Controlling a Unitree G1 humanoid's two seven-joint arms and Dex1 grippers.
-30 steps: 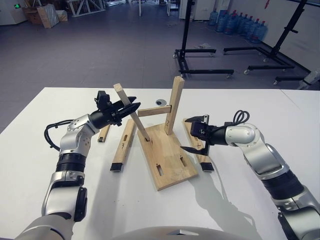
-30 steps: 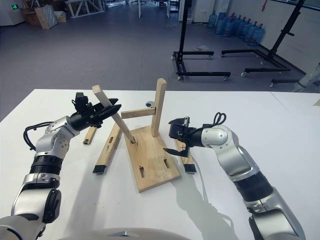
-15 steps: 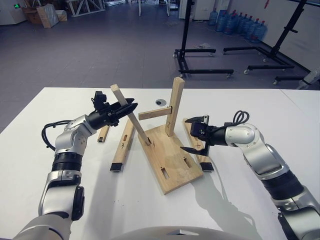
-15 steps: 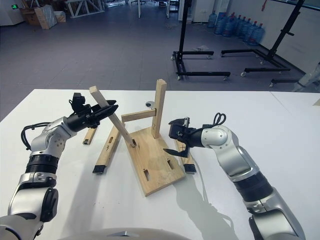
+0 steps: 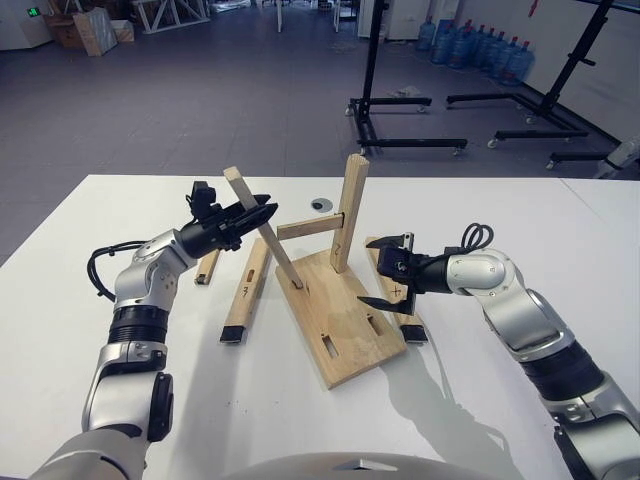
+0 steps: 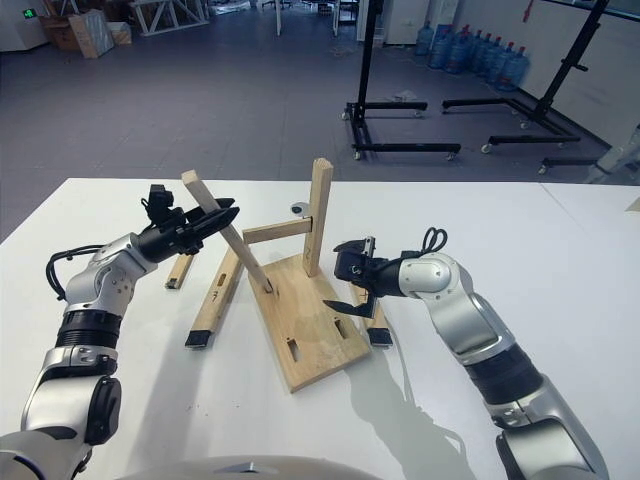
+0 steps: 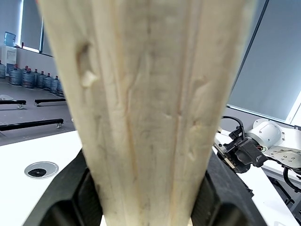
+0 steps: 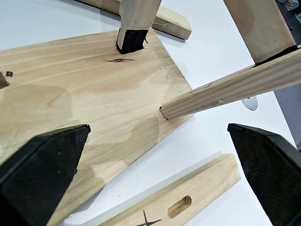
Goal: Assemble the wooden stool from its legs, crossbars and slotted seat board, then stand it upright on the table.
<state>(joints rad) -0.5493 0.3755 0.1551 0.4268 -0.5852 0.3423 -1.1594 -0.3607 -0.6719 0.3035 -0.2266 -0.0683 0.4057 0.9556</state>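
Note:
The slotted seat board (image 5: 345,325) lies flat on the white table. An upright leg (image 5: 349,210) stands in it, and a crossbar (image 5: 308,227) juts from it toward a tilted leg (image 5: 268,245). My left gripper (image 5: 252,213) is shut on the tilted leg near its top; that leg (image 7: 146,108) looms close in the left wrist view. My right gripper (image 5: 382,271) hovers open at the board's right edge, above a loose leg (image 5: 398,300). In the right wrist view its fingers (image 8: 42,155) frame the board (image 8: 70,89) and the tilted leg's foot (image 8: 197,101).
Another loose leg (image 5: 246,292) lies left of the board, with a short wooden piece (image 5: 208,267) beyond it. A round grommet (image 5: 320,204) sits in the table behind the stool. Bare table (image 5: 520,215) stretches on the right and along the front.
The seat board has swung slightly, its near corner going right, and the planted legs moved with it. The right gripper has edged a little toward the board. The left gripper keeps its hold.

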